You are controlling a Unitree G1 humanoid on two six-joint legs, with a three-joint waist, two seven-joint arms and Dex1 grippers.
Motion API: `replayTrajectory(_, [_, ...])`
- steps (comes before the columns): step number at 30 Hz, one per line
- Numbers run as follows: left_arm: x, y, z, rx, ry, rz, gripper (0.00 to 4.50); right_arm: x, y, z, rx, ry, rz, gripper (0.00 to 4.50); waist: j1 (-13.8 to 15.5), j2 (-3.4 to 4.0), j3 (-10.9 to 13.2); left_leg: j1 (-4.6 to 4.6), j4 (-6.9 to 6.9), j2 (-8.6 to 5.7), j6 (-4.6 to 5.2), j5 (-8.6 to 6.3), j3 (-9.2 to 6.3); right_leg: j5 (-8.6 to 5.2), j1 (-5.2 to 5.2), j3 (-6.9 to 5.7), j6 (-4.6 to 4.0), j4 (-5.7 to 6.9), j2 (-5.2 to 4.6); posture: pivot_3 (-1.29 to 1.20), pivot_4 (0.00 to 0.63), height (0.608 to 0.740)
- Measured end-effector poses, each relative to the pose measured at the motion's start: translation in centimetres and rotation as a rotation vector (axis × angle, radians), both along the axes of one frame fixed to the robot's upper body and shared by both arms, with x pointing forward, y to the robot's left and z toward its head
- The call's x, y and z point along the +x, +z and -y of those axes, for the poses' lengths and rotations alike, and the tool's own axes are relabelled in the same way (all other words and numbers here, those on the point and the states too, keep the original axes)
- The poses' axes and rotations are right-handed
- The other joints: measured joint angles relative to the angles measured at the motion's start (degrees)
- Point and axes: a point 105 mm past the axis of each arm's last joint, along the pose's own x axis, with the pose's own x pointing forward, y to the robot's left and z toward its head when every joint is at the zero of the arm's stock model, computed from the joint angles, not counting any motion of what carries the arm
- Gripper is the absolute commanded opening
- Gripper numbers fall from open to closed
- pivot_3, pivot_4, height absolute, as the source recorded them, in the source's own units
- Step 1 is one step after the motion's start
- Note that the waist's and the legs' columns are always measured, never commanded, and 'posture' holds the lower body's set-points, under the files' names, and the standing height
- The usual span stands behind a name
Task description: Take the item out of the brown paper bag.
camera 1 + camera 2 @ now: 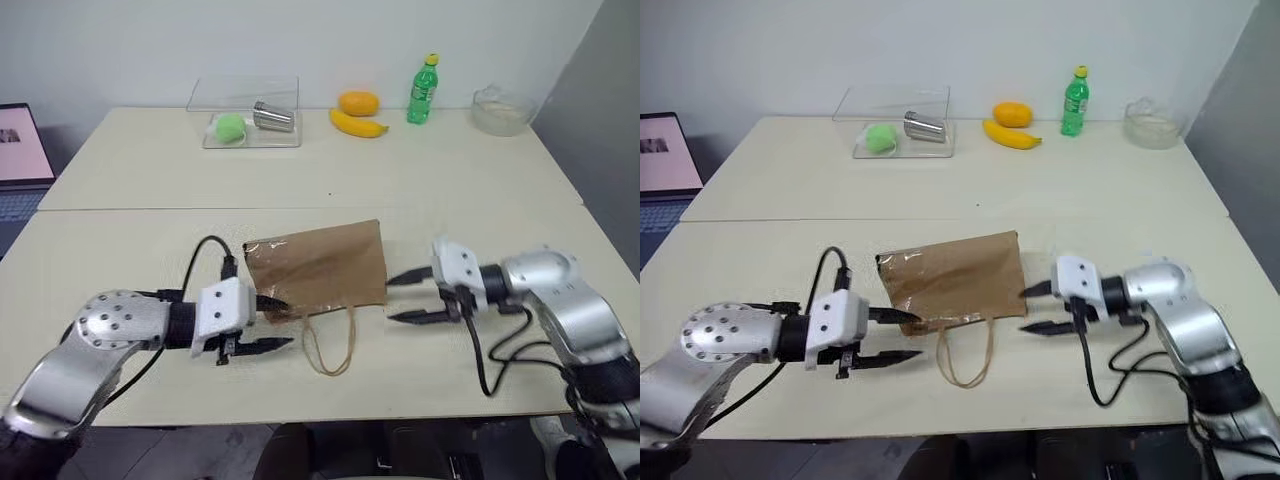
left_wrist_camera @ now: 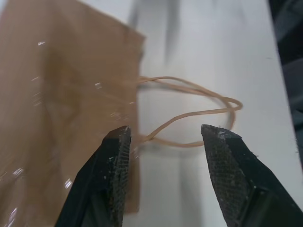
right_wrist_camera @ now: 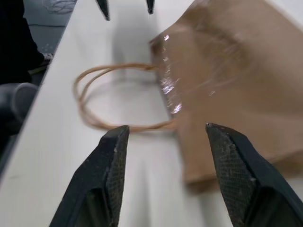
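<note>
Brown paper bag (image 1: 320,268) lies flat on the bench (image 1: 150,180) between both parted, empty pincers, left (image 1: 262,322) and right (image 1: 407,296); I'd pin one near corner, then lift the mouth edge by the handles (image 1: 330,345).

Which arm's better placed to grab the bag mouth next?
Left, probably. The left gripper is open right at the brown paper bag mouth corner, by the handles. The right gripper, also open, faces the bag's side.

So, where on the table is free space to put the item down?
The widest bare patch lies between the brown paper bag and the back row: clear box, banana, green bottle. It is crowded at the near edge, where the left gripper and the right gripper flank the bag.
</note>
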Motion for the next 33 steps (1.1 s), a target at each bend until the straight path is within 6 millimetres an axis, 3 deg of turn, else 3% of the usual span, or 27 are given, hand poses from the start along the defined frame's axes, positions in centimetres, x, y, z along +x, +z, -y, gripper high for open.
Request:
replayTrajectory(3, [0.4, -0.8, 0.3, 0.040, -0.077, 0.000, 2.39, -1.0, -0.4, 0.3, -0.002, -0.038, -0.030, 2.70, -0.1, 0.00, 0.0, 0.03, 0.02, 0.05, 0.00, 0.00, -0.02, 0.05, 0.00, -0.01, 0.08, 0.04, 0.13, 0.00, 0.150, 0.740])
replayTrajectory(18, [2.8, -4.3, 2.0, 0.139, -0.243, 0.069, 2.39, -2.4, 0.0, 0.4, 0.018, -0.125, -0.042, 2.70, 0.1, -0.06, 0.0, 0.00, 0.07, 0.14, 0.01, 0.01, -0.01, 0.16, 0.04, 0.05, 0.13, -0.09, 0.44, 0.00, 0.150, 0.740])
replayTrajectory(25, [3.6, -4.2, 2.9, 0.109, -0.250, 0.100, 2.39, -3.0, -0.2, 0.3, 0.025, -0.136, -0.065, 2.70, 0.1, -0.07, 0.0, 0.03, 0.10, 0.16, 0.01, 0.01, -0.02, 0.18, 0.06, 0.03, 0.15, -0.03, 0.44, 0.00, 0.150, 0.740])
replayTrajectory(33, [3.8, -4.3, 3.0, 0.097, -0.249, 0.124, 0.12, -3.1, -0.2, 0.4, 0.024, -0.144, -0.059, 2.74, 0.1, -0.08, 0.0, 0.02, 0.11, 0.18, 0.01, 0.01, -0.03, 0.18, 0.07, 0.02, 0.16, -0.03, 0.45, 0.00, 0.150, 0.740])
